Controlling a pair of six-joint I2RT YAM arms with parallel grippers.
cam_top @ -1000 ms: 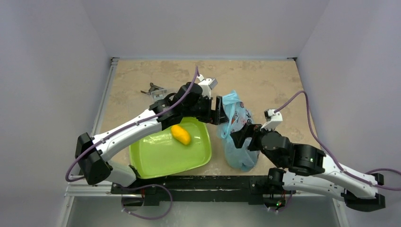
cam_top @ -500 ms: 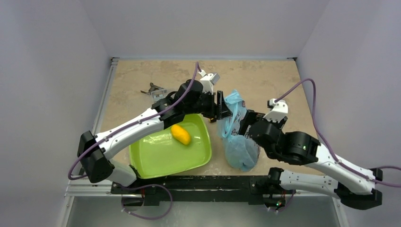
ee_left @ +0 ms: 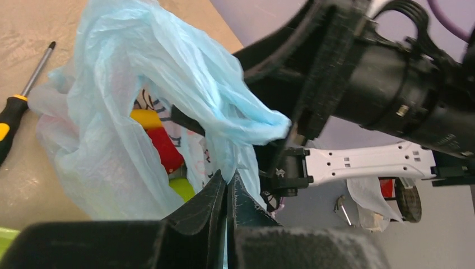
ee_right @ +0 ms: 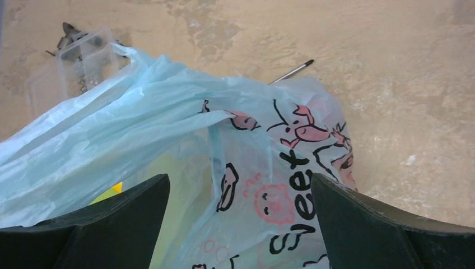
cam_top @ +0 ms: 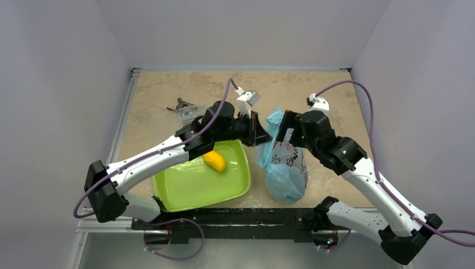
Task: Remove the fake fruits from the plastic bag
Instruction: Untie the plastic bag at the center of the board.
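Observation:
The plastic bag (cam_top: 284,165), light blue with pink and black prints, stands right of the green tray. My left gripper (cam_top: 259,130) is at the bag's upper left edge. In the left wrist view its jaws (ee_left: 228,178) are pressed together on a fold of the bag's film (ee_left: 168,67). Fake fruits show through the film as a yellow (ee_left: 147,118), a red (ee_left: 166,149) and a green patch (ee_left: 182,188). My right gripper (cam_top: 287,133) hovers over the bag's top. In its wrist view the right gripper (ee_right: 240,180) stands open, with the bag (ee_right: 263,168) below it.
A lime-green tray (cam_top: 185,190) holds an orange-yellow oval fruit (cam_top: 214,161). A clear plastic box (cam_top: 186,110) with small metal parts sits at the back left. A screwdriver (ee_left: 17,106) lies on the table behind the bag. Grey walls close in three sides.
My left gripper has shut on the bag's edge. The right arm moved from beside the bag's near side and swung over its top, gripper still open.

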